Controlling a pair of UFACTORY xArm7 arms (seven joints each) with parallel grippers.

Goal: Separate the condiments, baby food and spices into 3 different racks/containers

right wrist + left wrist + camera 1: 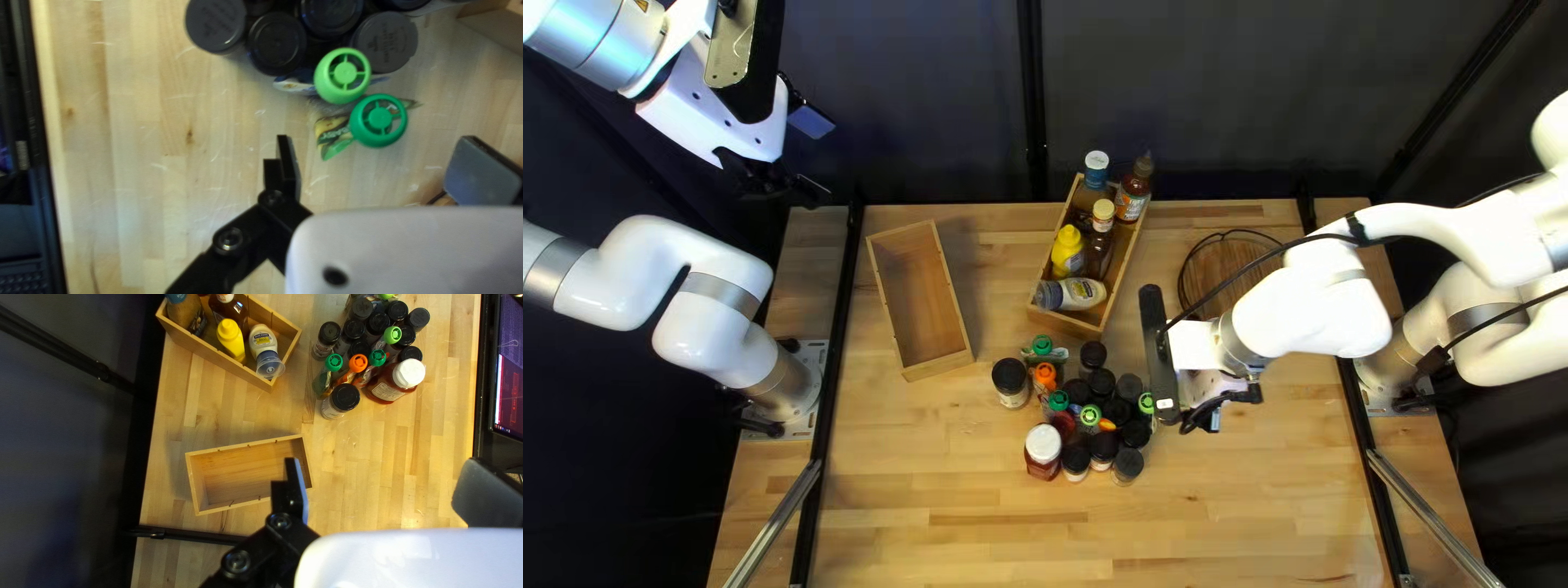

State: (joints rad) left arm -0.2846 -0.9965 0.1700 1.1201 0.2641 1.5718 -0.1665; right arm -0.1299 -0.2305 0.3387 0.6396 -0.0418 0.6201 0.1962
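Observation:
My left gripper is raised beyond the far left table corner; in its wrist view the left gripper is open, nothing between its fingers. My right gripper hangs just right of the cluster. The right gripper is open, with a dark-green-capped pouch and a light-green-capped pouch ahead of it. Black-lidded spice jars, pouches and a white-lidded red jar crowd together mid-table. One wooden rack holds condiment bottles, including yellow mustard. Another rack shows its bare floor.
A round wooden piece with a dark cable around it lies partly under my right arm. Black rails run along the table's sides. A screen stands beyond the table's edge in the left wrist view.

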